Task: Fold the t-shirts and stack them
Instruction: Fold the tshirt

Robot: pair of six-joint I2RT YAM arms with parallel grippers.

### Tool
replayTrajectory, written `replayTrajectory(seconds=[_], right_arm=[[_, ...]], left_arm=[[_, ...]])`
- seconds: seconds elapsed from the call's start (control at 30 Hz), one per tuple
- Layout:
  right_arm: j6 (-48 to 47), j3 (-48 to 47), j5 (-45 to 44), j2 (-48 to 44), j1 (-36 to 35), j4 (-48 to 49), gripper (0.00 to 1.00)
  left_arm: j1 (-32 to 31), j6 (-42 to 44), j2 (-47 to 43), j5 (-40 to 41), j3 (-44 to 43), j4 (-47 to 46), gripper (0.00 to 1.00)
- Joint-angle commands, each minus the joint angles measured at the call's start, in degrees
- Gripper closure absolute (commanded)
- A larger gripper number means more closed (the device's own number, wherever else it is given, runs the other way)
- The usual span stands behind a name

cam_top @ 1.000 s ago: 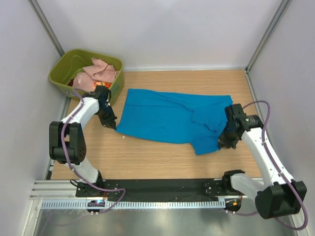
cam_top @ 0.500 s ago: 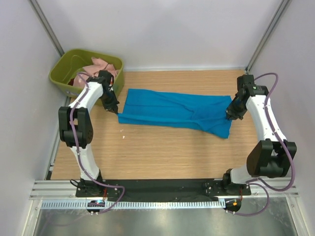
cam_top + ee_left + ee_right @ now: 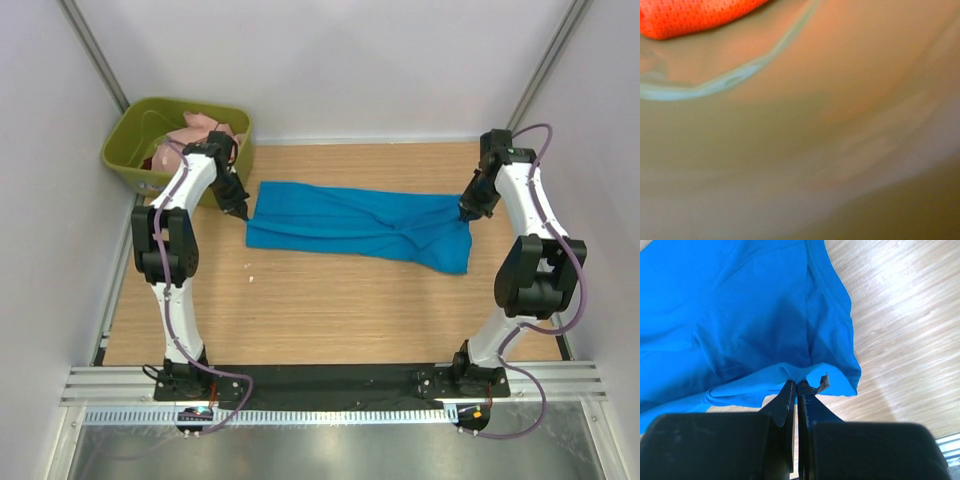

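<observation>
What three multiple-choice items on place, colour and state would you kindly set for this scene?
1. Where is the olive-green tub? A far-left corner; B near-right corner; C centre.
2. What colour is the t-shirt lying on the wooden table? A pink; B blue; C white.
3. How is the right gripper? A wide open; B shut on the t-shirt; C shut on the tub.
Key: 1A, top view shows it far left; 2B, the cloth is bright blue; 3B, its jaws pinch blue fabric.

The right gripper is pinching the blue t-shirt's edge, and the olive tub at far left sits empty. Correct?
Not empty: the top external view shows the olive tub holding a pale pink t-shirt. The right gripper does pinch the blue t-shirt at its edge.
</observation>
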State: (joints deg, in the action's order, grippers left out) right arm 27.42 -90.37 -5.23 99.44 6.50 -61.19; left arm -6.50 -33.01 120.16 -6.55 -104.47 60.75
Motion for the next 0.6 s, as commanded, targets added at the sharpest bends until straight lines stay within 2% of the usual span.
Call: replayTrajectory(seconds=[0.0,0.33,0.57], right_arm=[[-2.02,-3.93,-0.65,1.80,0.27,2.47,0.99],[-1.49,-8.24,-1.27,8.31,0.35,4.93,0.99],[-1.40,-10.79,-1.18,13.14,0.70,5.73,0.99]], left_arm=[[-0.70,3.05,3.67,0.39,-2.67,-0.99,1.00],[-0.88,-0.29,6.22,-0.13,-2.94,-4.94,1.00],[-0.88,-1.35,9.39,0.48,-6.54,-4.68,1.00]])
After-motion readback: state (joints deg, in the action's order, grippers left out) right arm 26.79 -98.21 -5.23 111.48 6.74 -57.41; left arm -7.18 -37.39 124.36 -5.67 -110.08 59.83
